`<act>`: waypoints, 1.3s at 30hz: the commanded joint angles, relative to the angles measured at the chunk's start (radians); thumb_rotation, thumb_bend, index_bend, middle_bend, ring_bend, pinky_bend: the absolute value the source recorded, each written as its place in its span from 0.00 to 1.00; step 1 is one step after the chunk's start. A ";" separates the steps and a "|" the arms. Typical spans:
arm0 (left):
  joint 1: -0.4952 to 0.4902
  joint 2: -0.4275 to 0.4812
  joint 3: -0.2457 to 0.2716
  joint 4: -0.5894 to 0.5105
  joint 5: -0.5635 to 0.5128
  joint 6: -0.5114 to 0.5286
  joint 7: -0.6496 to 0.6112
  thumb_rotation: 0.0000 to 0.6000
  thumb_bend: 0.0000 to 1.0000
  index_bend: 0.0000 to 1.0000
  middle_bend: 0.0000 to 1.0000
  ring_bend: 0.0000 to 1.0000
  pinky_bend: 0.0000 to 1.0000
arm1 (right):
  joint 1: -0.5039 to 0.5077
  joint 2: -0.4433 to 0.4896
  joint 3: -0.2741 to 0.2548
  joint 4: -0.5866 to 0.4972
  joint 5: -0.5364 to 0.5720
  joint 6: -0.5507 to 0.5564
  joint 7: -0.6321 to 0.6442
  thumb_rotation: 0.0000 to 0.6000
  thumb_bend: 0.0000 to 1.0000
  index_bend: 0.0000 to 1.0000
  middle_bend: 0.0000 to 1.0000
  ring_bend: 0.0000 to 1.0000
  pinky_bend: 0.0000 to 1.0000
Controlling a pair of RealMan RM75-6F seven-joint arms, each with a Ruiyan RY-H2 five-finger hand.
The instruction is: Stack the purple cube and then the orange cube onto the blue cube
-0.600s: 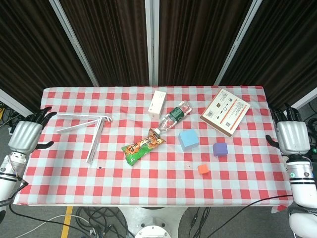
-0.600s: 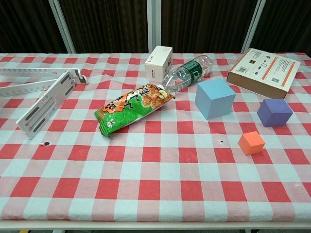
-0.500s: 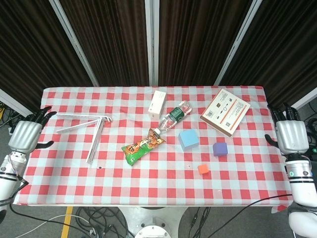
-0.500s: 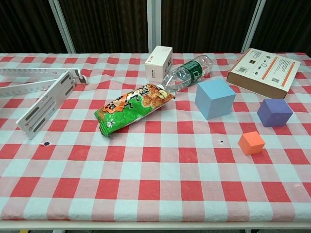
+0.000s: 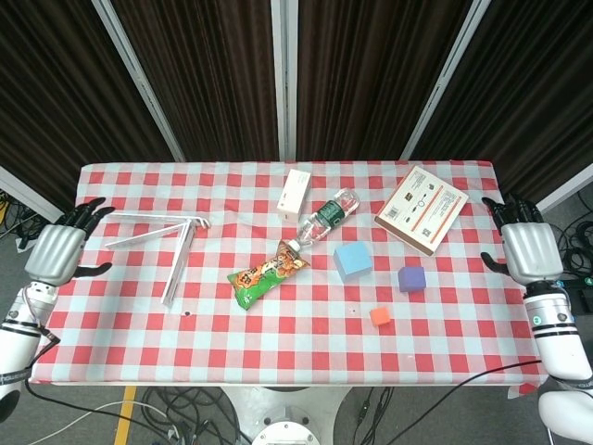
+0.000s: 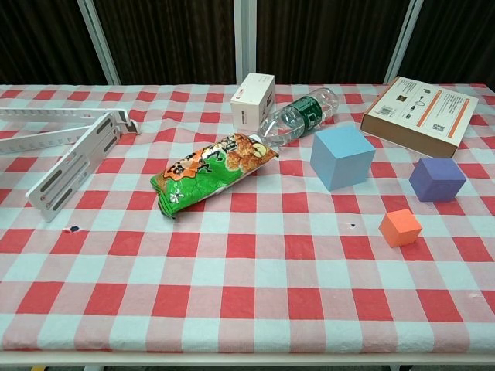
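Observation:
The blue cube [image 5: 353, 260] [image 6: 343, 156] sits right of the table's middle. A smaller purple cube [image 5: 411, 279] [image 6: 437, 179] lies to its right, and a small orange cube [image 5: 380, 317] [image 6: 400, 228] lies nearer the front edge. All three rest apart on the checked cloth. My right hand [image 5: 529, 250] hovers at the table's right edge, fingers spread and holding nothing, well right of the purple cube. My left hand [image 5: 58, 253] hovers at the left edge, fingers spread and holding nothing. Neither hand shows in the chest view.
A snack bag [image 5: 267, 275] [image 6: 209, 172] and a plastic bottle [image 5: 326, 215] [image 6: 298, 117] lie left of the blue cube. A white box [image 5: 296, 192] [image 6: 252, 100] and a flat carton [image 5: 421, 209] [image 6: 419, 113] sit at the back. White metal brackets [image 5: 169, 243] [image 6: 71, 151] lie at the left.
Both hands have moved a little inward toward the table. The cubes and other objects have not moved.

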 commanded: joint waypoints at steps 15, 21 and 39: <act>0.013 0.006 -0.002 0.013 0.012 0.020 -0.056 1.00 0.07 0.21 0.19 0.16 0.29 | 0.225 -0.014 -0.089 -0.062 0.170 -0.456 -0.201 1.00 0.11 0.10 0.32 0.12 0.11; 0.014 0.003 -0.004 0.017 0.018 0.030 -0.052 1.00 0.07 0.21 0.19 0.16 0.29 | 0.267 -0.056 -0.124 -0.020 0.201 -0.490 -0.233 1.00 0.08 0.10 0.32 0.12 0.11; 0.015 -0.028 -0.006 0.096 0.030 0.047 -0.068 1.00 0.07 0.21 0.19 0.16 0.29 | 0.291 -0.168 -0.160 0.096 0.187 -0.457 -0.219 1.00 0.08 0.10 0.27 0.08 0.09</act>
